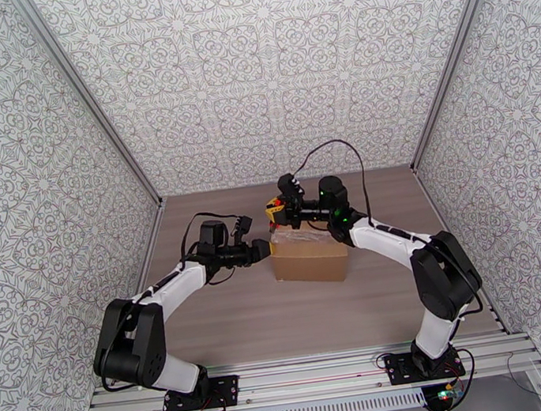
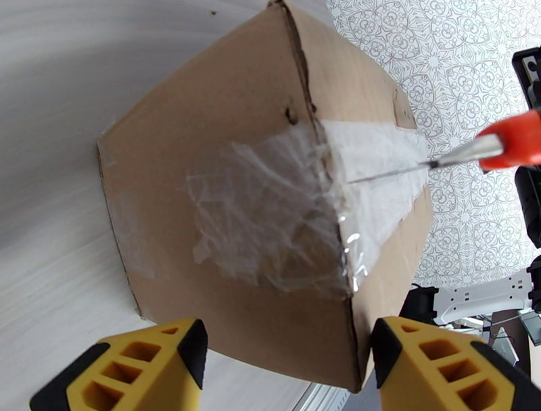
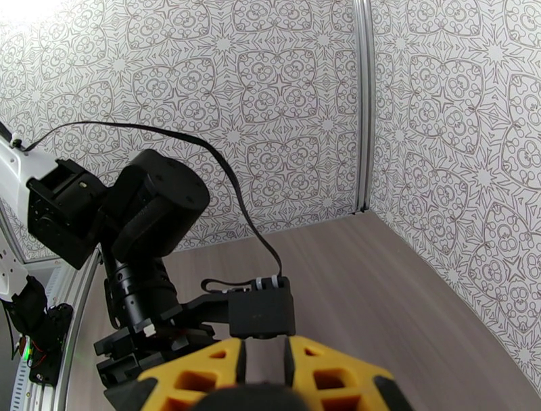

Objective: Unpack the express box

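The express box (image 1: 309, 257), a brown cardboard carton, sits mid-table. In the left wrist view its taped end (image 2: 223, 169) faces me, with crinkled clear tape (image 2: 277, 209) wrapped over the edge onto the top. My left gripper (image 1: 263, 249) is open at the box's left end, its yellow fingers (image 2: 155, 365) spread wider than the tape patch; whether they touch the box I cannot tell. My right gripper (image 1: 275, 213) is shut on a red-handled utility knife (image 2: 517, 138) above the box's far left corner. The thin blade (image 2: 392, 169) lies against the tape on the top face.
Patterned walls close in the table on three sides, the back wall (image 1: 268, 67) near the box. A metal rail (image 1: 309, 376) runs along the near edge. The right arm's black cable (image 1: 343, 149) arcs above the box. Bare wooden table (image 1: 285, 320) lies in front.
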